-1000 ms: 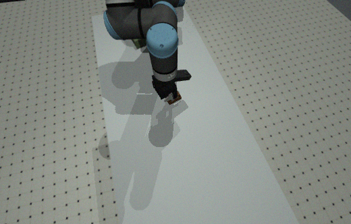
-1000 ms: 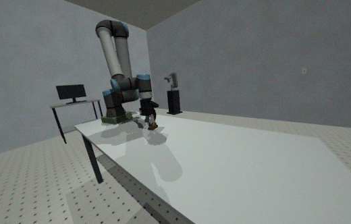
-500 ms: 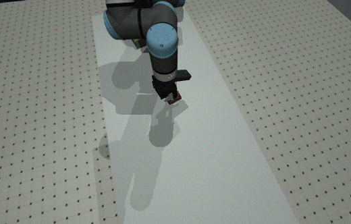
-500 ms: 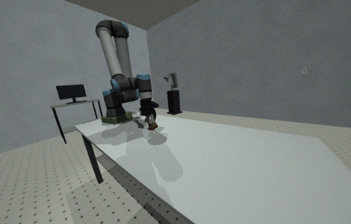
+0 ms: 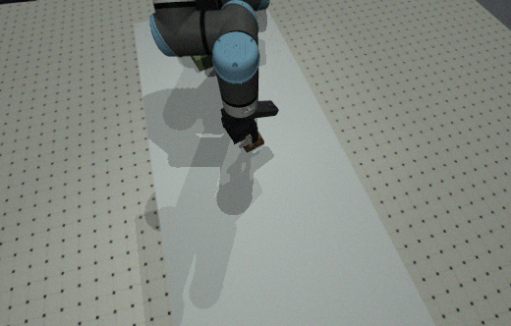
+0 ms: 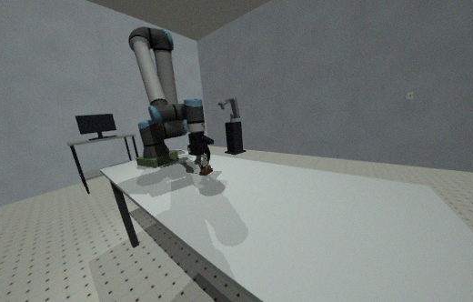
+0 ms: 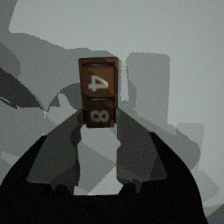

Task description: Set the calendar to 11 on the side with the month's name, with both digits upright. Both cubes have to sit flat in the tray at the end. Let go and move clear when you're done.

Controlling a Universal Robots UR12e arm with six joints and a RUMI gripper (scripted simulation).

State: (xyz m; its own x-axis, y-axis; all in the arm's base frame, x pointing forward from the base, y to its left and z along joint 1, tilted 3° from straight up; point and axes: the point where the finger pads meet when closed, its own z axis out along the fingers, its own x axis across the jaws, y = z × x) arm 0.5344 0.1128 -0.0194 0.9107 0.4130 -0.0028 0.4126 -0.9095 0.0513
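Observation:
In the wrist view two brown wooden cubes stand in a row. The far cube (image 7: 98, 81) shows a white 4. The near cube (image 7: 99, 116) shows a white 8. My gripper (image 7: 100, 109) is shut on the near cube, one finger on each side of it. A thin brown rim behind the far cube may be the tray; I cannot tell. In the top view the gripper (image 5: 245, 138) points down at the white table with the brown cubes (image 5: 254, 143) at its tips. In the exterior view the gripper (image 6: 203, 163) stands low over the cubes (image 6: 206, 171). The month's name is not visible.
The long white table (image 6: 314, 218) stretches away from the arm's green base (image 6: 156, 159). A desk with a monitor (image 6: 96, 124) and a small second arm on a black pedestal (image 6: 234, 132) stand on the floor beyond the table.

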